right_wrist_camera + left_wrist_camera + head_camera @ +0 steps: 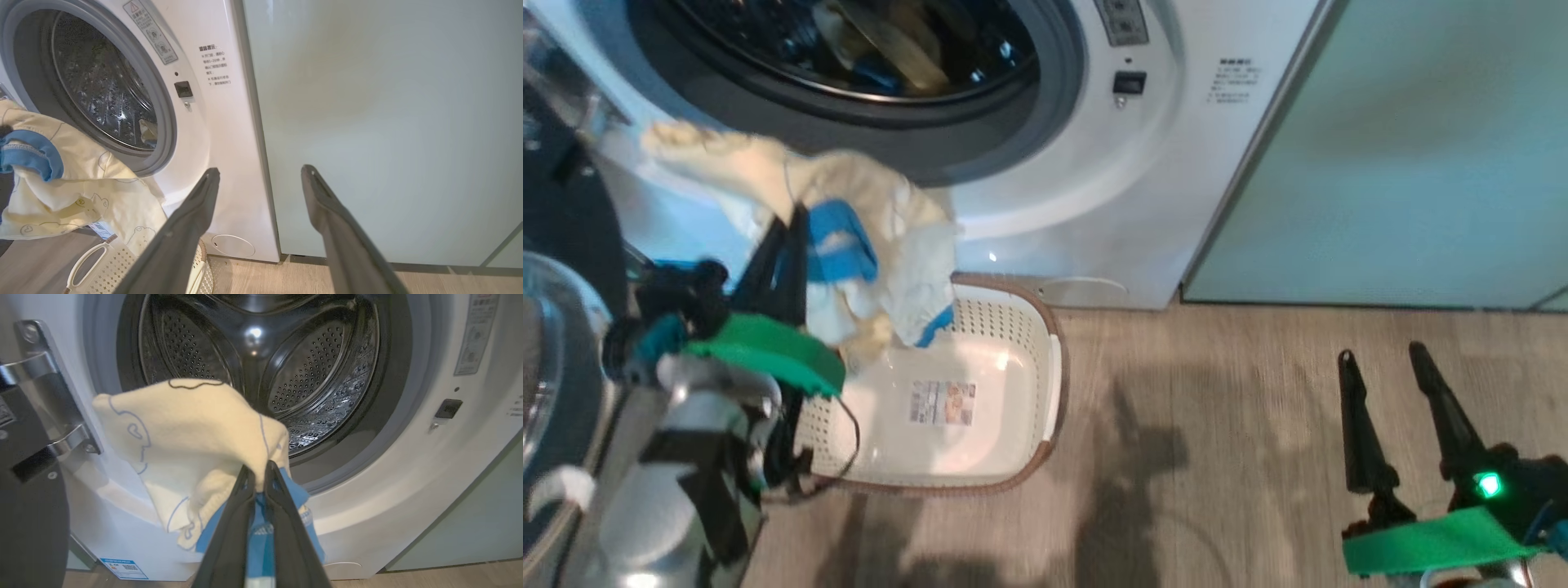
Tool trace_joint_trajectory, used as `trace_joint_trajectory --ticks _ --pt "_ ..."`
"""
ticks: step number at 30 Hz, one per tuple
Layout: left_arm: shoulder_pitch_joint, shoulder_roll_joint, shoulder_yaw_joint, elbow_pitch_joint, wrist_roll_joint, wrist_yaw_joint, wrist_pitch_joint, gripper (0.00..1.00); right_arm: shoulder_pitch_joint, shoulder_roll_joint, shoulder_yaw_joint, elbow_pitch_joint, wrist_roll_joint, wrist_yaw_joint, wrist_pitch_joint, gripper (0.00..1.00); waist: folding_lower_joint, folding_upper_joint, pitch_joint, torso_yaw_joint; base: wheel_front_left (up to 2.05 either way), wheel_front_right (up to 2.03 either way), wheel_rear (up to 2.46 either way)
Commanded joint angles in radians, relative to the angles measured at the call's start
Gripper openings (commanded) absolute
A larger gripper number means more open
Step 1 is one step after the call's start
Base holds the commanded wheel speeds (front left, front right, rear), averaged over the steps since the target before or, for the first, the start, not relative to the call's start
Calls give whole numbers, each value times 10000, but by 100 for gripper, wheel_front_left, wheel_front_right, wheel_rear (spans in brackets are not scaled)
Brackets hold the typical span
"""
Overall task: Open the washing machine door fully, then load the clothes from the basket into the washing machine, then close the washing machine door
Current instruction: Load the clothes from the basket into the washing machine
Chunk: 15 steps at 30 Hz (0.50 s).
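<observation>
The clothes are a bunched cream bundle with thin blue printed outlines and a bright blue trim patch. They hang in the air in front of the washing machine, below the mouth of the steel drum and above the far left corner of the basket. The left gripper pinches them, its two dark fingers nearly together on a fold of cream and blue cloth, and the rest droops loosely to the left and downward.

The step in hand looks like loading, with the bundle lifted out and not yet inside. The next move calls for raising it over the grey gasket and pushing it well into the drum before the fingers part, since the slack tails could catch on the lip or fall back out. Something pale and blue seems to lie low in the drum.

The basket's bottom shows its label sticker. The washing machine door stands swung open at the left. The right gripper hovers well apart over the wooden floor near the pale green cabinet, fingers spread wide and holding nothing.
</observation>
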Motion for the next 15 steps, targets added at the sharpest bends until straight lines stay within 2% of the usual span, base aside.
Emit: trace_joint_trajectory --ticks 1,9,15 --pt "-791 413 486 -175 -1 -62 65 0 -393 -95 204 -359 106 39 -53 100 -1 0 507 -320 0 0 0" --pt "-2584 1017 758 872 -258 -384 560 0 -929 -95 229 -485 493 39 -53 100 -1 0 1711 -976 0 0 0" --pt "-3852 1645 906 1565 -544 -734 1419 0 -1308 -95 275 -570 827 39 -53 100 -1 0 2492 -1411 0 0 0"
